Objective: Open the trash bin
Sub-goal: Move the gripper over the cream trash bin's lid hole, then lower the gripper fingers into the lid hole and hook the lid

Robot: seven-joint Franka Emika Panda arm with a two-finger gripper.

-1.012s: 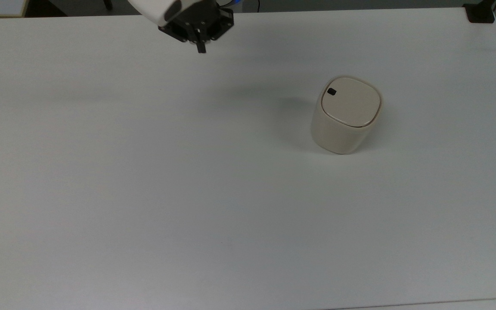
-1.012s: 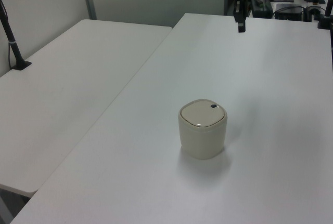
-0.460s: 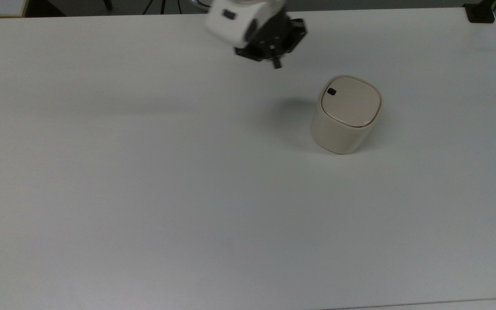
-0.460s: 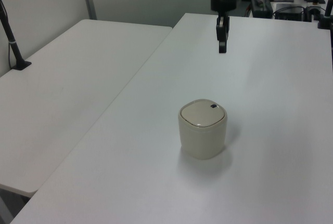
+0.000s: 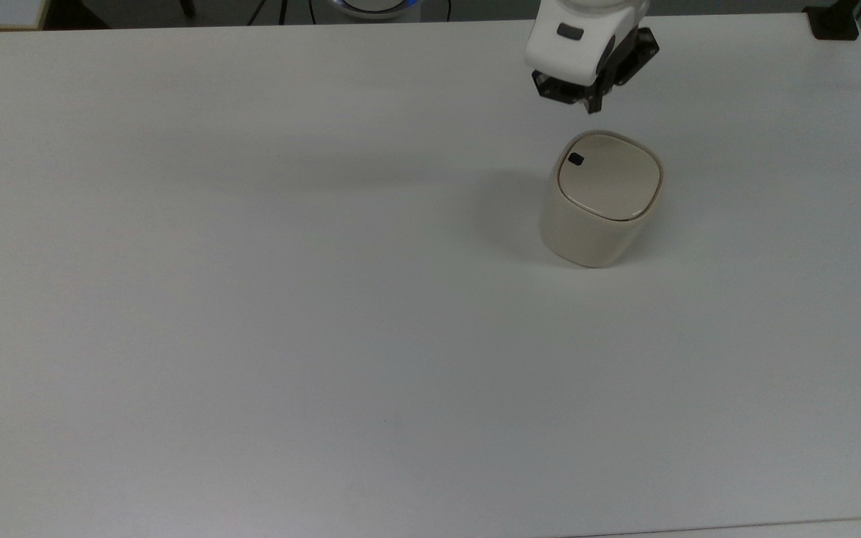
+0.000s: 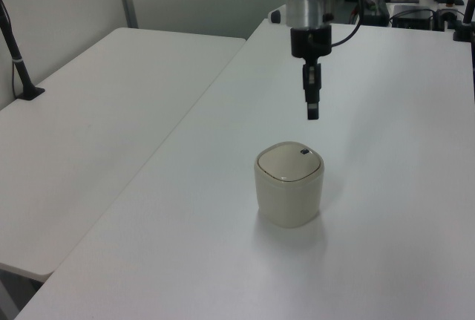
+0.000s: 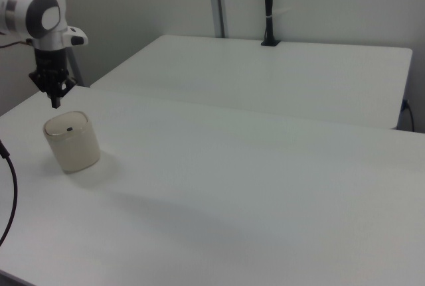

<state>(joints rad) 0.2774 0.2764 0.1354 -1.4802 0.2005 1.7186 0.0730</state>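
A broad, smooth white table (image 5: 251, 299) carries a lone cream-beige trash bin (image 5: 596, 202), a matte plastic tub of rounded-square shape standing toward the top view's right edge and nearer its far edge. Its flat lid (image 5: 610, 178) lies closed, with a small black button (image 5: 575, 159) set at one corner. The arm's glossy white shell ends in a black gripper (image 6: 312, 112) hanging above the bin near the button corner, not touching, its two fingers pressed together.
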